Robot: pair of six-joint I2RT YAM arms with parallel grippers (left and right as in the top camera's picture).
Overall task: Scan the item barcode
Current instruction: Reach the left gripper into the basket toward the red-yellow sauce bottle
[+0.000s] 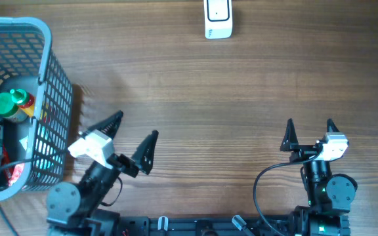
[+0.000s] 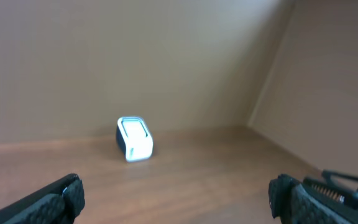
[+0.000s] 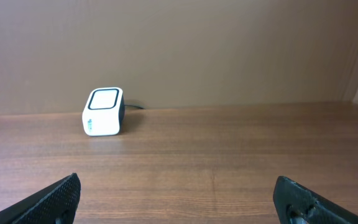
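Observation:
A white barcode scanner (image 1: 218, 18) stands at the far edge of the wooden table; it also shows as a small white box, the scanner (image 2: 133, 139) in the left wrist view and the scanner (image 3: 103, 111) in the right wrist view. Items lie in a grey mesh basket (image 1: 50, 78) at the far left, among them a green-capped bottle (image 1: 10, 105). My left gripper (image 1: 134, 137) is open beside the basket, nothing between its fingers. My right gripper (image 1: 309, 131) is open near the front right, also with nothing in it.
The basket holds several packed items, partly hidden by its wall. A black cable (image 1: 264, 183) loops by the right arm's base. A brown wall backs the table in both wrist views.

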